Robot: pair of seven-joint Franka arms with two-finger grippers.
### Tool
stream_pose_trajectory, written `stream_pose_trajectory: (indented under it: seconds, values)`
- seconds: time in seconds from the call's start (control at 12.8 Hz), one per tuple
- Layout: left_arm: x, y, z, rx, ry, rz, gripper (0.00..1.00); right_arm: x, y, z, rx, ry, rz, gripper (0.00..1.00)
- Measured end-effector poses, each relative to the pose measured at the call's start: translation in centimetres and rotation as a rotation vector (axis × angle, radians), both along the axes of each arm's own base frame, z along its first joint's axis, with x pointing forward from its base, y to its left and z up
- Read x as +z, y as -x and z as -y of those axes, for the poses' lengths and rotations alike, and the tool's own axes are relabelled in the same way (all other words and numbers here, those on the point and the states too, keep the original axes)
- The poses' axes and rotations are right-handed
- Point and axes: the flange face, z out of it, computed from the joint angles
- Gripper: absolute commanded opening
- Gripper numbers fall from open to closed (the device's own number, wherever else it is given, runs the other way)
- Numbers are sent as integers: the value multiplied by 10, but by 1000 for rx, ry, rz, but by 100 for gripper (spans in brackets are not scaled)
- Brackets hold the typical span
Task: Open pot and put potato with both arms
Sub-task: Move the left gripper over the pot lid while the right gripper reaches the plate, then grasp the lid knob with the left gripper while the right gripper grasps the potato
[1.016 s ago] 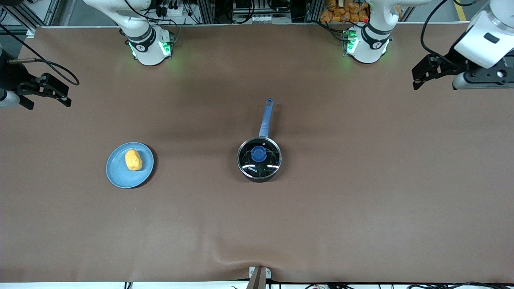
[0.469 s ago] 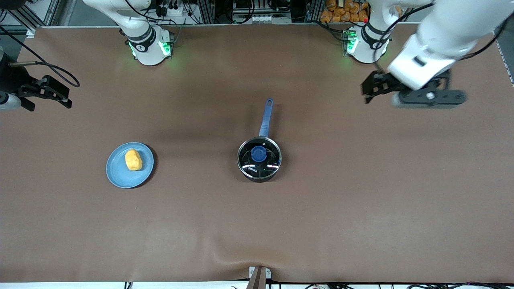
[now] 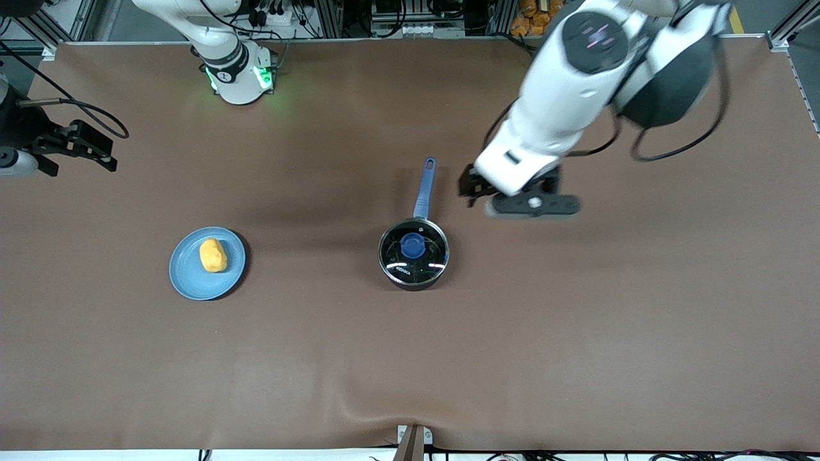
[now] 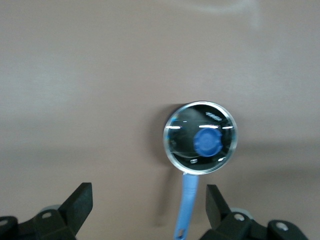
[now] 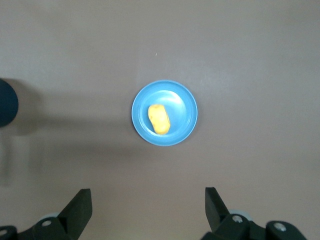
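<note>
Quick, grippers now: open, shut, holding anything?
Left gripper: open, empty, over the table beside the pot handle.
Right gripper: open, empty, waiting at the table's right-arm end.

A brown table cover (image 3: 576, 352) spans the view, with metal framing (image 3: 333, 19) and cables (image 3: 282, 16) along its top edge.

Light-blue plate (image 3: 186, 278) on brown table (image 3: 576, 333).

Bare table (image 3: 576, 333) around pot (image 3: 413, 253); lid knob (image 3: 412, 245) unobstructed above.
</note>
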Motion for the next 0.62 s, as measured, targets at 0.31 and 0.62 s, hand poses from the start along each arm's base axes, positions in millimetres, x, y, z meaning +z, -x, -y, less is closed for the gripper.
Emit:
stream_pose_trajectory:
  seconds: [0.31,0.62]
  values:
    - [-68,1,58,28,22,-20,100,-41,-9,-11,20,-1,-23,100]
    - [-139,11,100,49,-17,-17,100,-131,-26,-12,21,-4,-74,100]
